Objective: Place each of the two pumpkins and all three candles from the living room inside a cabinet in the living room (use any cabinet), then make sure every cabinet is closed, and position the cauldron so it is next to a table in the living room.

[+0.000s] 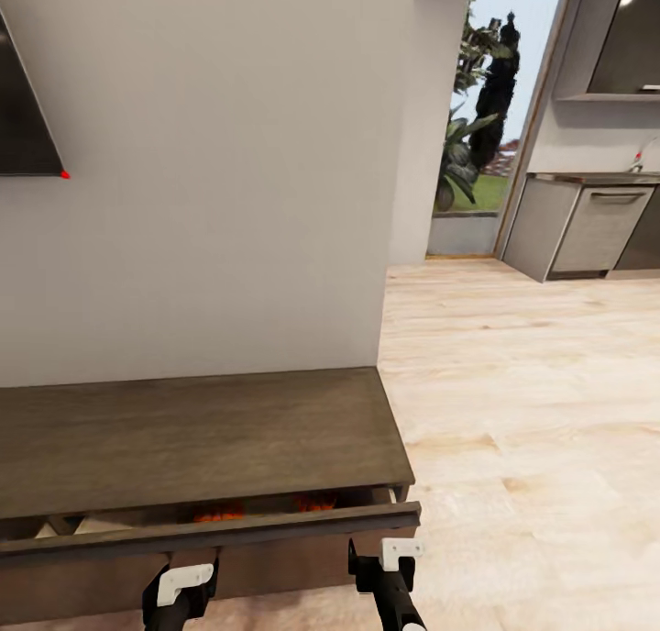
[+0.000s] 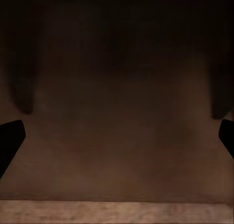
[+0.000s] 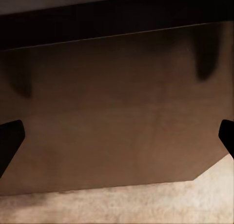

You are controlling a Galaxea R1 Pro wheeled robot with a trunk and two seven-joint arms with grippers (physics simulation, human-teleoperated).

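Pumpkins: seemingly both in the drawer.
Drawer: ajar, needs shutting.
Left gripper, right gripper: jaws wide, empty.

The two pumpkins show only as orange slivers in the drawer gap at lower centre, hidden by the cabinet top and drawer front. The TV is cut by the left edge. Both wrist views show only black fingertips at the edges.
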